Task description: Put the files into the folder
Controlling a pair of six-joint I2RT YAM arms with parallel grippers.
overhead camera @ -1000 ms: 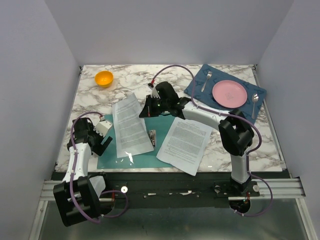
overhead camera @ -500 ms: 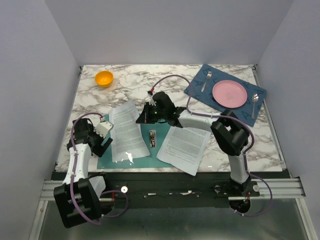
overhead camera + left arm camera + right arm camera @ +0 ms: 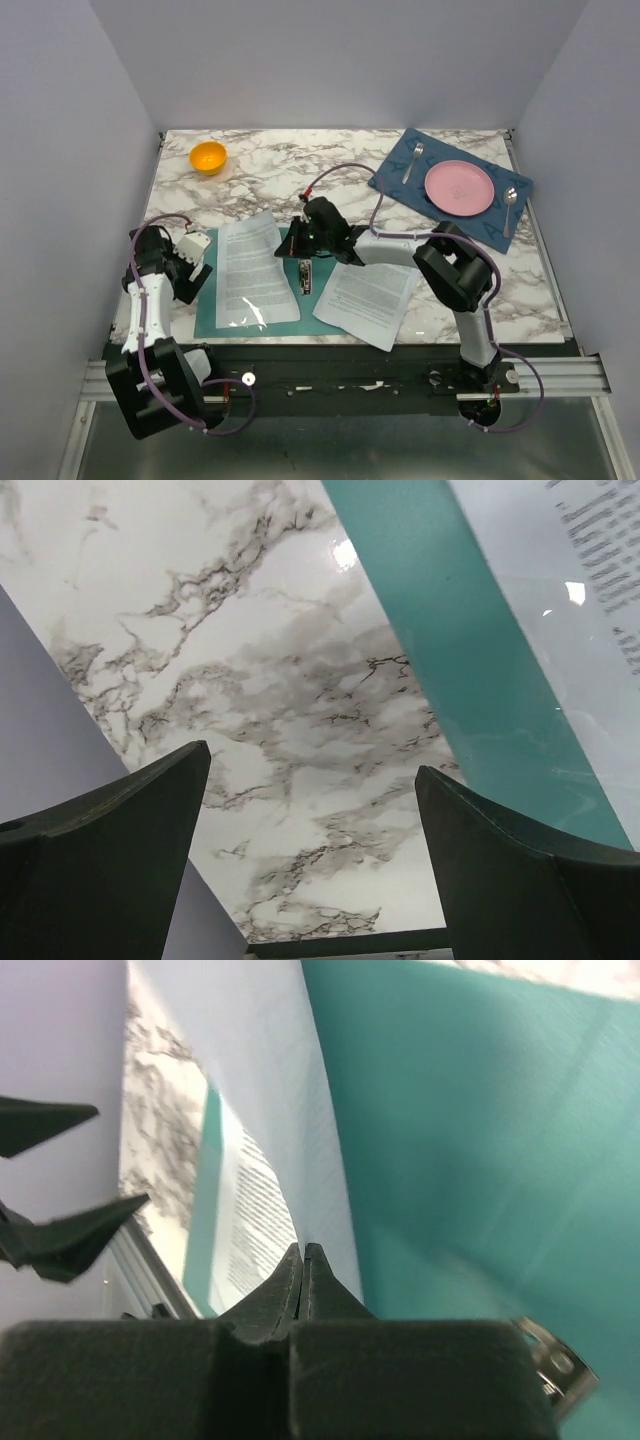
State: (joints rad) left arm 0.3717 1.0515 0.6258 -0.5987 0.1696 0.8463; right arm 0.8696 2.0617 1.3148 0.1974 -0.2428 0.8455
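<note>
We mark the right gripper [image 3: 288,248], shut, at the right edge of the white printed sheet [image 3: 255,272] on the flat teal folder [image 3: 207,312]; the 2nd sheet [image 3: 370,295] lies just right of it, long axis approx. near–far, nearer it than the wide-open left gripper [image 3: 310,760].

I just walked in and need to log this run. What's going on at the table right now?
Two robot arms are filing papers. The right gripper, jaws shut, appears to pinch the edge of a printed sheet that lies mostly over the teal folder. The left gripper hangs open over the marble table by the folder's left edge, holding nothing. A second sheet lies by the folder's right edge, not yet filed.
</note>
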